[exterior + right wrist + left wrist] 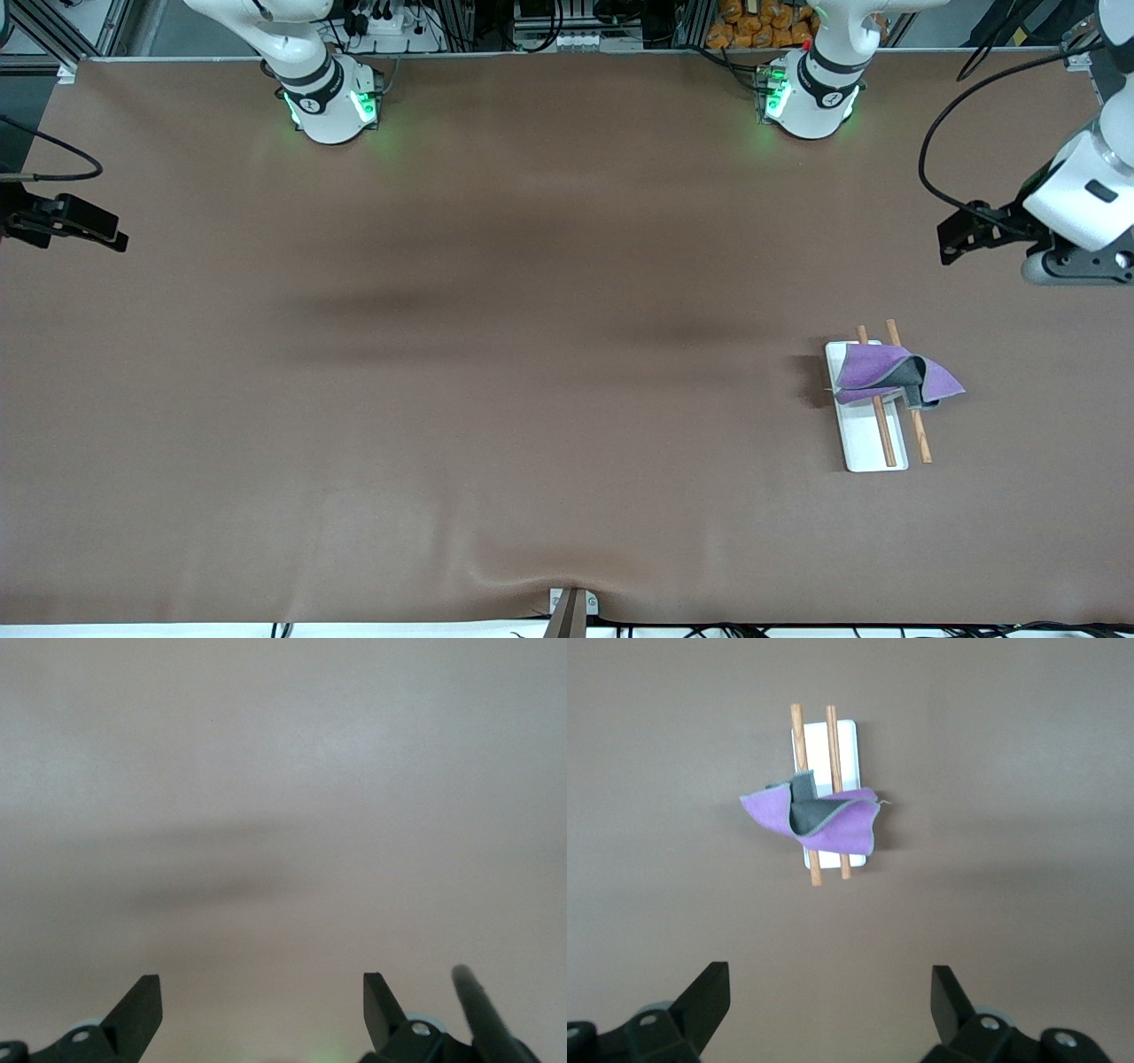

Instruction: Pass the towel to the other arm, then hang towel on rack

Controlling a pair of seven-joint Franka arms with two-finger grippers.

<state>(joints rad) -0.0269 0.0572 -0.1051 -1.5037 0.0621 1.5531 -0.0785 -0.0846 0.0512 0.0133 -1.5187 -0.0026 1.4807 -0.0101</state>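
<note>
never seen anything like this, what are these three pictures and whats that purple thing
These are two robot arms bolted to one table covered in brown cloth. The big picture looks down from a high camera facing them. The other two come from small cameras on each arm's wrist, so the black prongs at the bottom are that arm's own claw.

The purple thing is a small towel. It hangs draped over a rack: a white base carrying two thin wooden rods, toward the left arm's end of the table.

The left claw is open and empty, up over the table with the rack in its view. The right claw is open too, holding nothing, over bare table at the right arm's end.
</note>
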